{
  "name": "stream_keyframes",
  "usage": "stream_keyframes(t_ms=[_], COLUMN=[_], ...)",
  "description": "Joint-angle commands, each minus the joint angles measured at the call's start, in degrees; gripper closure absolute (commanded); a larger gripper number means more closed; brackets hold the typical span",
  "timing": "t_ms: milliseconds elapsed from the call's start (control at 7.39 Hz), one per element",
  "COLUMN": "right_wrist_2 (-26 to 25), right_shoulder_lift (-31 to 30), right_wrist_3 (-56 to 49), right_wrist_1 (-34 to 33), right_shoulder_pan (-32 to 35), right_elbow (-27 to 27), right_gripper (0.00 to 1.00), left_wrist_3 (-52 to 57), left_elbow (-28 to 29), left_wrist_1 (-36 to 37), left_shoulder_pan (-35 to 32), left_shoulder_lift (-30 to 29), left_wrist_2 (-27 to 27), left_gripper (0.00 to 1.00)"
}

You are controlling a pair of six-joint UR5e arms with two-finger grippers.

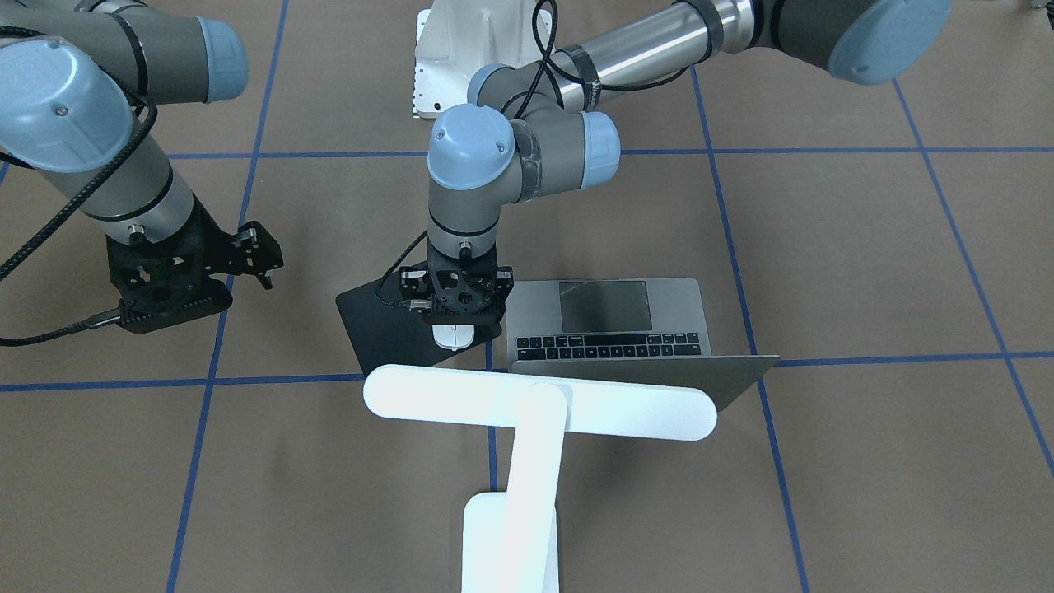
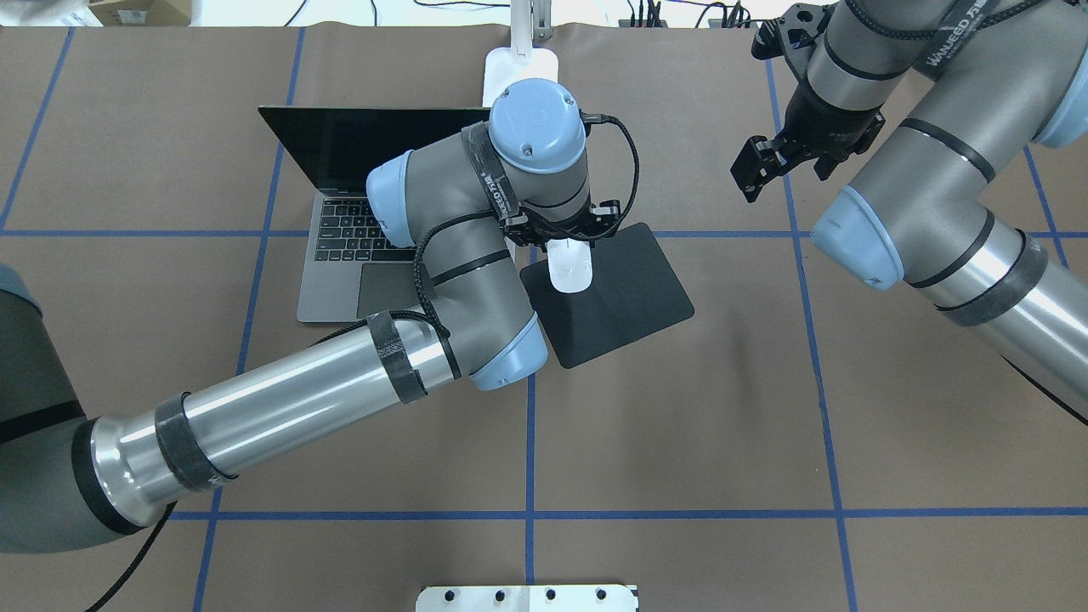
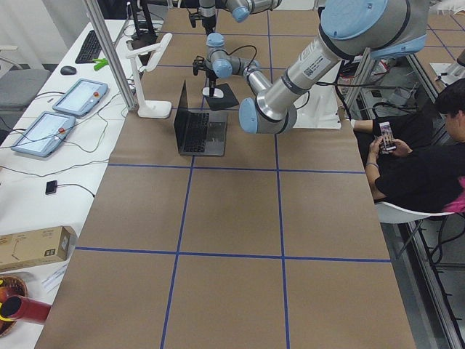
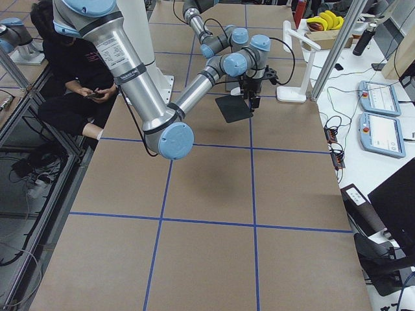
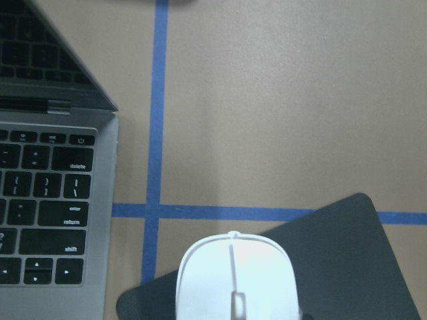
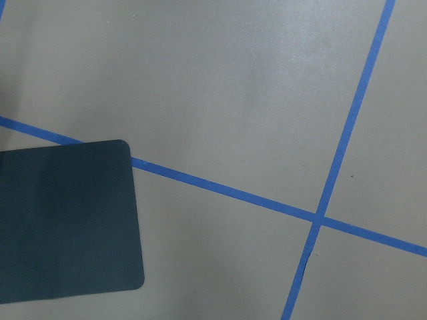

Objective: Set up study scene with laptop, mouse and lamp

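Bright, even ceiling light fills the room, so the brown paper-covered table (image 2: 680,408) carries only soft, faint shadows. The white T-shaped desk lamp (image 1: 539,403) and the small white glossy mouse (image 5: 233,283) blow out to a bluish glare. Elsewhere the views look sharp.

Brown table (image 3: 232,298) under a blue tape grid (image 3: 232,254), white side bench (image 3: 22,190) with two tablet consoles (image 3: 80,97).

Open slim grey laptop (image 2: 336,285) toward the far edge of the desk (image 2: 680,425), left of centre, lid raised, black keys and trackpad facing the robot's edge. Small white mouse (image 2: 569,270) just right of it, on the laptop-side corner of a black mouse pad (image 2: 620,297). White T-shaped lamp (image 1: 539,403) upright at the far edge's middle, bar head parallel to that edge.
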Motion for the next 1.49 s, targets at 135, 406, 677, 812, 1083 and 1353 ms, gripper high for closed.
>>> stream_keyframes(t_ms=[135, 406, 677, 812, 1083, 1353], right_wrist_2=[1.4, 3.6, 3.6, 5.0, 7.6, 8.8], right_shoulder_lift=[0.7, -4.8, -9.9, -10.6, -14.8, -19.1], right_wrist_3=[0.1, -0.8, -11.3, -12.8, -13.2, -14.8], right_wrist_1=[0.2, -0.6, -0.7, -0.7, 0.4, 2.8], right_shoulder_pan=[6.5, 15.9, 20.2, 21.2, 23.3, 25.5], right_elbow=[1.7, 1.7, 0.8, -2.2, -4.7, -4.7], right_gripper=[0.00, 0.00, 0.00, 0.00, 0.00, 0.00], left_wrist_3=[0.5, 3.6, 20.0, 26.1, 41.4, 68.9], left_elbow=[-1.4, -21.6, -40.4, -44.6, -46.0, -34.8], left_wrist_1=[0.2, 1.8, 16.8, 19.8, 19.9, 19.9], left_shoulder_pan=[0.0, -3.8, -8.1, -11.9, -24.8, -44.6], left_shoulder_lift=[0.7, 17.6, 29.5, 34.2, 43.7, 49.9], left_wrist_2=[-0.1, -10.5, -11.8, -12.0, -18.6, -26.3], left_gripper=[0.08, 0.02, 0.01, 0.01, 0.01, 0.00])
